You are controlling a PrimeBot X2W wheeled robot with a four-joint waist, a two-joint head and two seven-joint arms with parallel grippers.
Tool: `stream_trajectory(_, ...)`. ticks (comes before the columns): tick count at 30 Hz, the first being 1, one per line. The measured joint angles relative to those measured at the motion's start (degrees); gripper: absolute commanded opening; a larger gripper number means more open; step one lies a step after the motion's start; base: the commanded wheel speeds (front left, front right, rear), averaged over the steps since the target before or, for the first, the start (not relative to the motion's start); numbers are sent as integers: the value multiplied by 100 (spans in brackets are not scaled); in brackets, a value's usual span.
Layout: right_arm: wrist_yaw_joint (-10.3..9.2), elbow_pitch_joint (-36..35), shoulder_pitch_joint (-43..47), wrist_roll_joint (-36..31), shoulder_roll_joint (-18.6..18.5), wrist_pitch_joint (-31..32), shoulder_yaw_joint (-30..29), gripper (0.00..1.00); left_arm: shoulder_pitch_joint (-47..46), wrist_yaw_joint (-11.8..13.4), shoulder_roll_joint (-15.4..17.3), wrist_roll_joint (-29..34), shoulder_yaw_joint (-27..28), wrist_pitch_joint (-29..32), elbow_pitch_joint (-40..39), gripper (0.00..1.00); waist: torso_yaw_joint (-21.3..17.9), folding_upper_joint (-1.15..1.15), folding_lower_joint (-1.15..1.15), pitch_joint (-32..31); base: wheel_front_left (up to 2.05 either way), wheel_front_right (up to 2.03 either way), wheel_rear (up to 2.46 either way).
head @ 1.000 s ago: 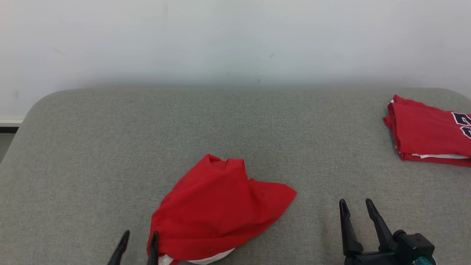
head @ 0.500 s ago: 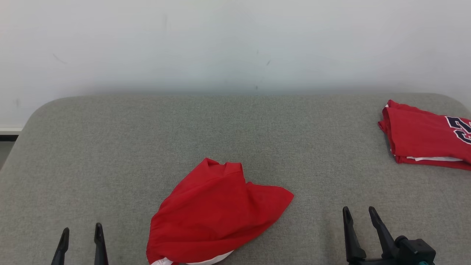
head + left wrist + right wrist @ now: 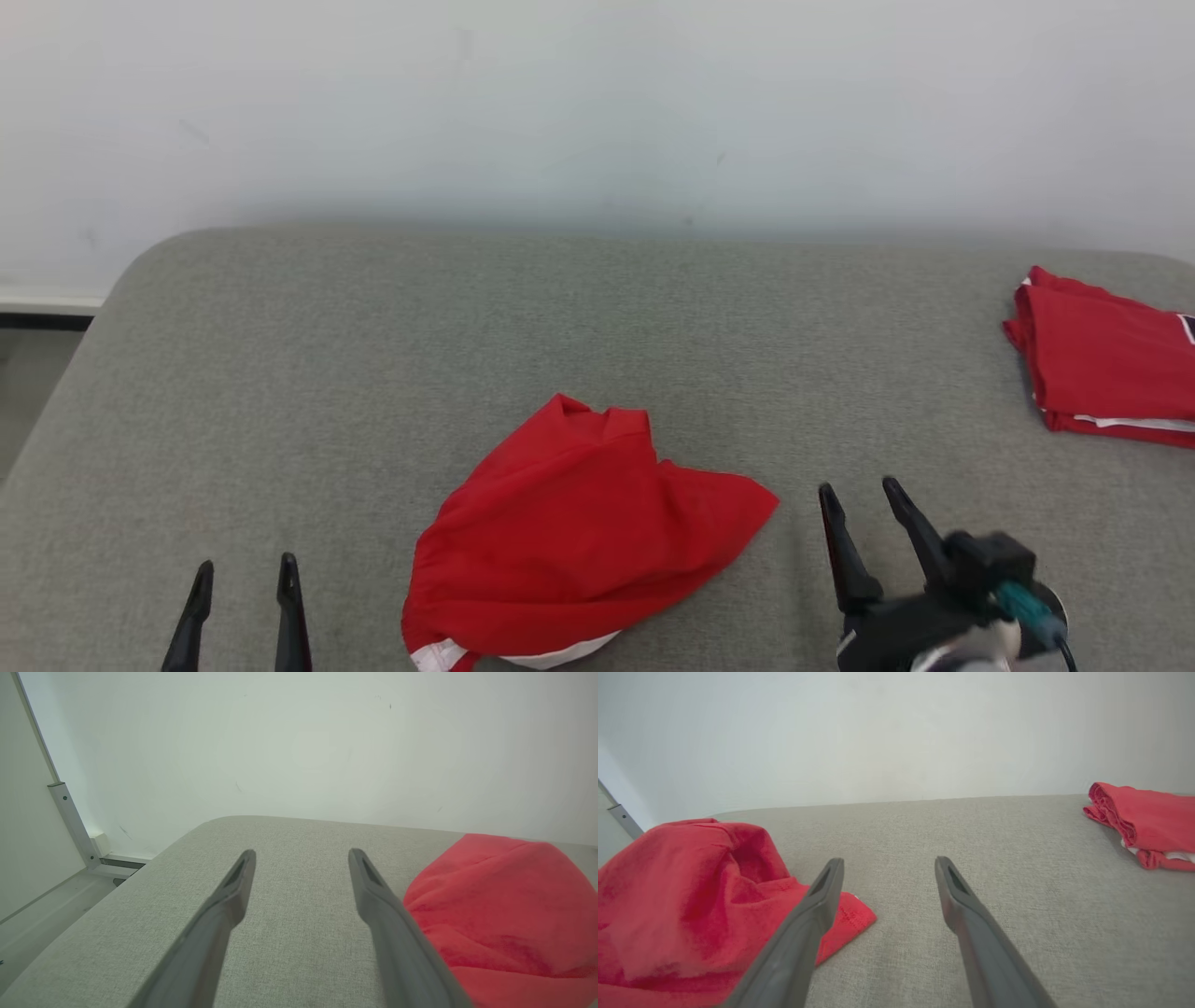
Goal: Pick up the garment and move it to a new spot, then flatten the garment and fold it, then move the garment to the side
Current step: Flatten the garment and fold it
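Nearest, low in the head view: left hand [image 3: 246, 562], both dark fingers spread wide, nothing between them, bare grey upholstered surface [image 3: 280, 373] beneath. Same in the left wrist view: left hand [image 3: 302, 851] wide apart and empty, garment [image 3: 504, 905] off beside one finger, not touched. At lower right of the head view: right hand [image 3: 857, 485], also spread wide and empty, tips pointing up the surface, just beside the garment's right corner with a strip of bare fabric between. In the right wrist view: right hand [image 3: 889, 859] wide, one finger crossing in front of the garment [image 3: 682, 896] corner; contact not possible to tell from there. Between the two hands, near the front edge: garment [image 3: 579, 541], red, crumpled into a loose lopsided heap, peak toward the far side, one flap out to the right, strip of white trim [image 3: 560, 649] at its near edge. No lettering visible on it. Farther back, at the right edge of the surface, well apart from the heap: folded red garment [image 3: 1111, 373], thin white line along its near fold, partly cut off by the frame; also seen at upper right of the right wrist view [image 3: 1148, 821]. Beyond the left corner: floor [image 3: 28, 392] and, in the left wrist view, a slanted metal post [image 3: 70, 821]. Farthest: plain pale wall [image 3: 597, 93].
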Motion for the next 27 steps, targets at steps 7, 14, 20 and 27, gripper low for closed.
stream_trajectory(7,0,1166,-996,-24,-181,160,280,100,-183,-2,-26,-16,-243,0,21,100,351,0,0,119,0,0,0)
stream_trajectory(14,0,2437,-1538,-25,-241,300,427,100,-290,-27,-38,-79,-419,0,78,100,715,1,0,256,0,0,0)
stream_trajectory(20,0,3073,-1699,169,-146,334,609,46,-290,7,-38,-204,-439,0,96,100,847,1,0,331,0,0,0)
stream_trajectory(27,0,3200,-1860,509,-166,98,818,0,-288,34,-40,-255,-464,0,144,100,650,0,0,310,0,0,0)
